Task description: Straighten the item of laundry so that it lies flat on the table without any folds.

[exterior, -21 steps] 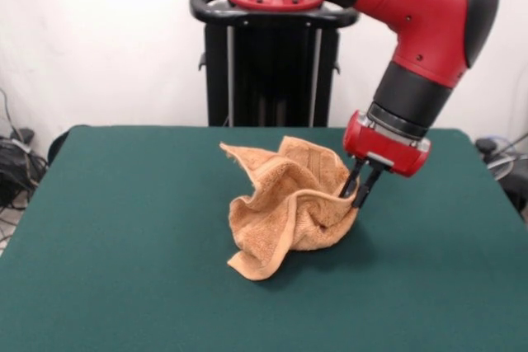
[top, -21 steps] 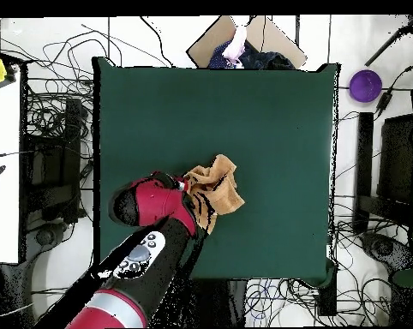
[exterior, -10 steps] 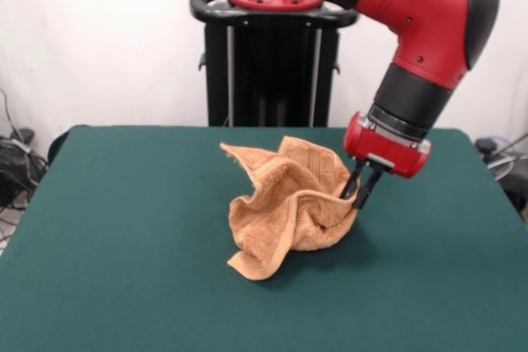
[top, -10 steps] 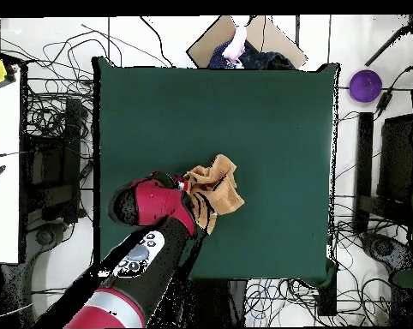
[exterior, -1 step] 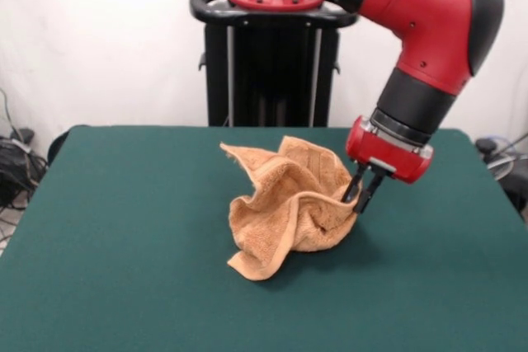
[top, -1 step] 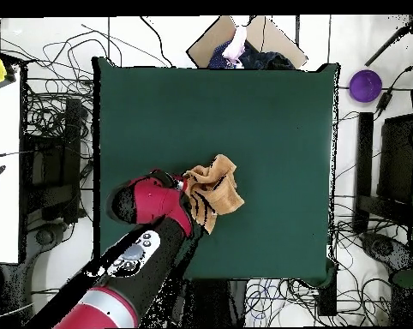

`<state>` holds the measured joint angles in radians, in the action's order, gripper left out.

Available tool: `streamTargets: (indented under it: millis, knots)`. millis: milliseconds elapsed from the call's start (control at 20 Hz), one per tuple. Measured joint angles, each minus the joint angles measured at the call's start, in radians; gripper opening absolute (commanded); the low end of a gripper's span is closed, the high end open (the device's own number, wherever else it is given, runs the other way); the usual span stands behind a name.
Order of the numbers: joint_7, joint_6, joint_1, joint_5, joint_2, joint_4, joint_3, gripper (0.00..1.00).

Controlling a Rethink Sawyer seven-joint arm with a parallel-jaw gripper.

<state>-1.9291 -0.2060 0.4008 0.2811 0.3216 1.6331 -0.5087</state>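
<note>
A peach-orange towel (exterior, -1 step: 289, 208), the item of laundry, sits crumpled in a raised heap near the middle of the dark green table (exterior, -1 step: 124, 245). Folds stand up along its top, and one corner trails toward the front. My gripper (exterior, -1 step: 360, 194) hangs at the heap's right side, shut on the towel's right edge, which is held slightly off the table. In the overhead view the towel (top, -1 step: 218, 188) lies just right of my red arm (top, -1 step: 154, 204), which hides the gripper there. No tag shows.
Wide bare green felt (top, -1 step: 261, 111) surrounds the towel on all sides. Off the table, a cardboard box (top, -1 step: 244, 41) with dark cloth sits beyond one edge. A purple round object (top, -1 step: 365, 85) and many cables lie on the floor.
My gripper has stayed almost still, with the towel's right edge still in it. The heap has kept its shape.
</note>
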Motion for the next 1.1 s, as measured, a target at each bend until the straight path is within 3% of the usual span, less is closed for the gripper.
streamTargets:
  millis: [1100]
  knots:
    - [0.0, -0.037, 0.037, 0.129, -0.103, -0.158, -0.068, 0.0]
